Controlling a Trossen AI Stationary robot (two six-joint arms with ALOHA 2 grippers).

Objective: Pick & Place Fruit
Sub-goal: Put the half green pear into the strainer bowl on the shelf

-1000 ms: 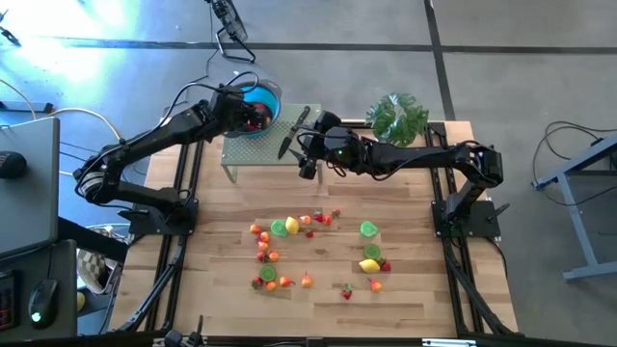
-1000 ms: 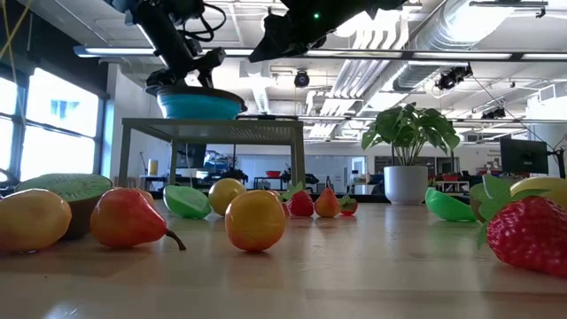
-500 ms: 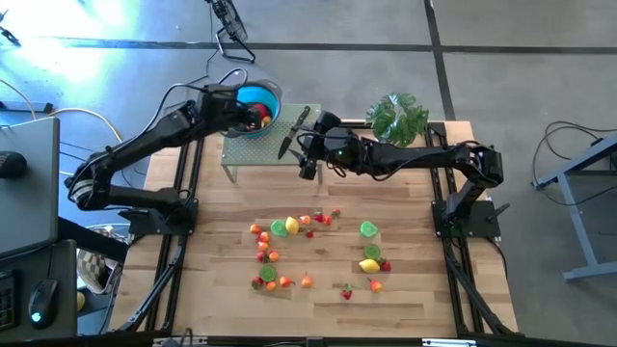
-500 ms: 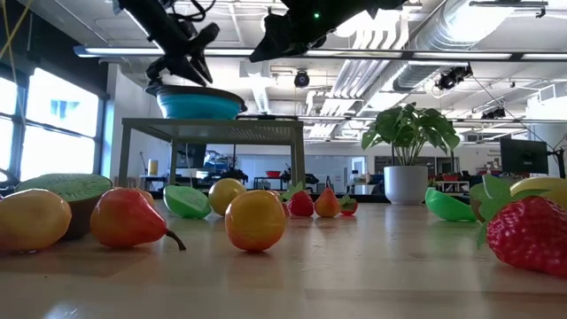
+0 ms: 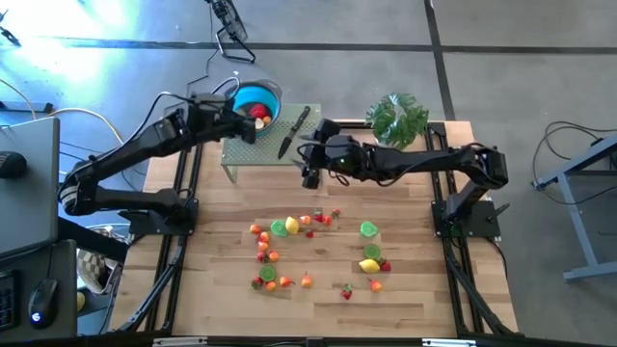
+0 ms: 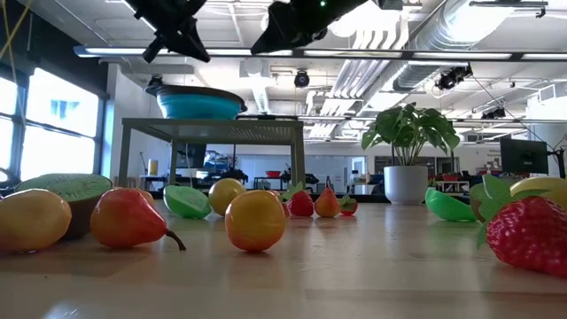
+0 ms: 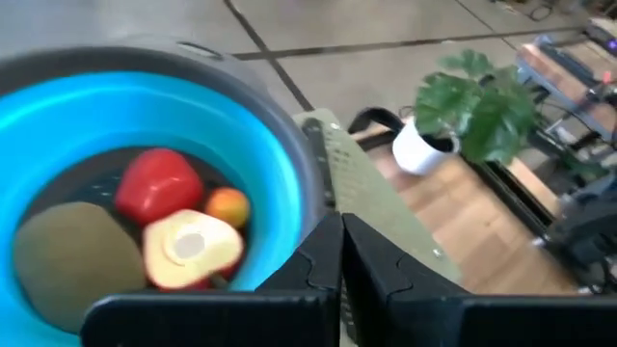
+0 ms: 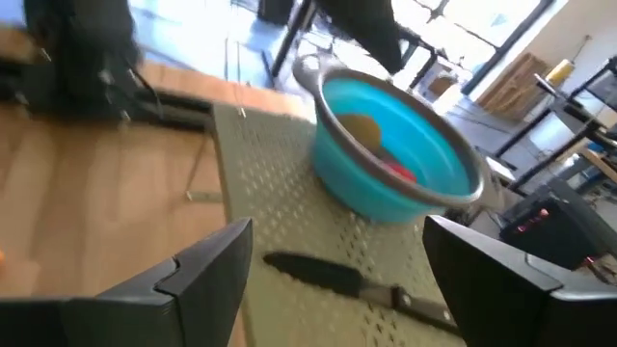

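Note:
The blue bowl [image 5: 253,96] stands on a green perforated stand [image 5: 258,154] at the table's far side. In it lie a red fruit [image 7: 159,183], a brown kiwi [image 7: 67,255], a halved apple [image 7: 188,251] and a small orange piece [image 7: 228,205]. My left gripper [image 5: 249,131] is shut and empty, hanging above the bowl's near-left rim [image 7: 289,183]. My right gripper [image 5: 308,173] hovers open and empty just off the stand's right end. Several more fruit [image 5: 289,226] lie loose on the wooden table, seen close up in the low view [image 6: 255,220].
A black-handled knife [image 5: 294,132] lies on the stand beside the bowl, below my right gripper's view [image 8: 357,280]. A potted plant [image 5: 397,118] stands at the far right. Another group of fruit [image 5: 371,258] lies toward the near right.
My left gripper was open over the bowl; it has shut empty, risen and drawn back toward the table's left edge, tipping more level. The fruit in the bowl, covered by it before, now show.

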